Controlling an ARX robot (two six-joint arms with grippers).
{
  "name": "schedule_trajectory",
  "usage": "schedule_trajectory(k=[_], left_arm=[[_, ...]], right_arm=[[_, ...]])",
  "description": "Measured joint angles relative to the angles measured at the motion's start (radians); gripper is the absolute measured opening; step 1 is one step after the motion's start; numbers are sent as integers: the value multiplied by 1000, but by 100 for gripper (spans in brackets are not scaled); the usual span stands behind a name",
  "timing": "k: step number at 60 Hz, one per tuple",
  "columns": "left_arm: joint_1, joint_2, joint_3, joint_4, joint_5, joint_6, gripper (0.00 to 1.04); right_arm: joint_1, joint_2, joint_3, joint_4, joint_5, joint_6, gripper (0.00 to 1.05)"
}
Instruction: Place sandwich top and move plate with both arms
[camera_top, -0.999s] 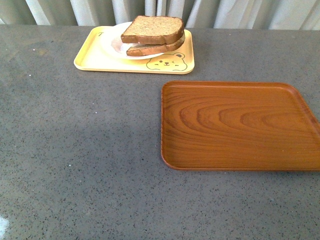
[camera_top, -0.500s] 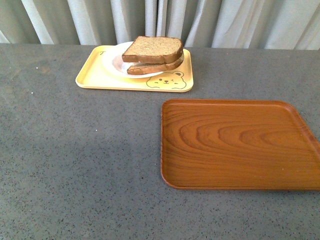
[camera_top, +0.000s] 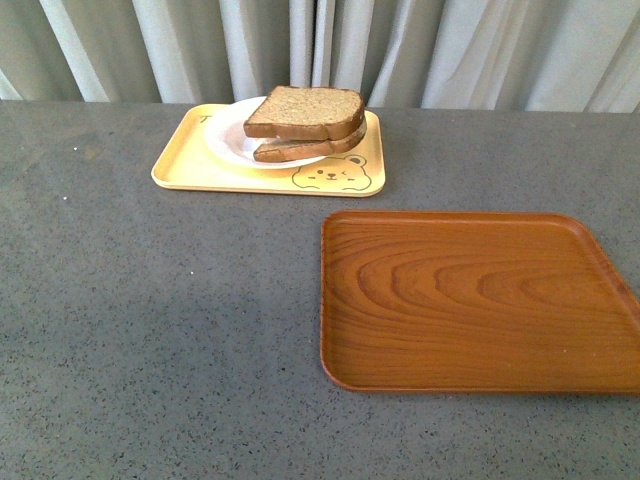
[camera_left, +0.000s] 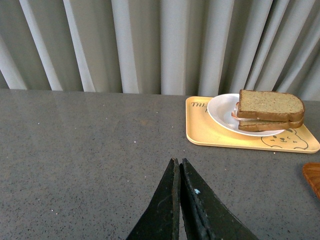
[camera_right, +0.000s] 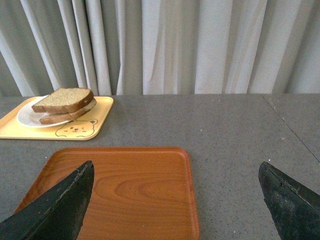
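The sandwich top (camera_top: 308, 110), a squarish brown bread slice, lies on another slice on the white plate (camera_top: 228, 140), which sits on a yellow bear-printed tray (camera_top: 190, 165) at the back. It also shows in the left wrist view (camera_left: 270, 105) and the right wrist view (camera_right: 64, 99), with the plate (camera_left: 218, 111) (camera_right: 25, 119) under it. My left gripper (camera_left: 177, 162) is shut and empty over the grey table, well short of the tray. My right gripper (camera_right: 176, 167) is open and empty above the brown wooden tray (camera_right: 135, 187). Neither arm shows in the front view.
The brown wooden tray (camera_top: 470, 300) lies at the right front of the grey table (camera_top: 150, 320). Pale curtains (camera_top: 450, 50) hang behind the table's far edge. The yellow tray (camera_left: 220, 137) is at the back, left of centre.
The front view has tilted up: both trays and the sandwich sit lower in the picture and more curtain shows. The sandwich, plate and trays have not moved on the table.
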Motion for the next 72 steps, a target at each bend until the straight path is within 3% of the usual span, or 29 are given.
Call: schedule_trajectory(k=[30, 72], left_arm=[[0, -345, -11, -312, 0, 0, 2], [0, -589, -11, -552, 0, 0, 2]], right_arm=[[0, 0, 0, 0, 0, 0, 96], [0, 0, 0, 0, 0, 0, 96]])
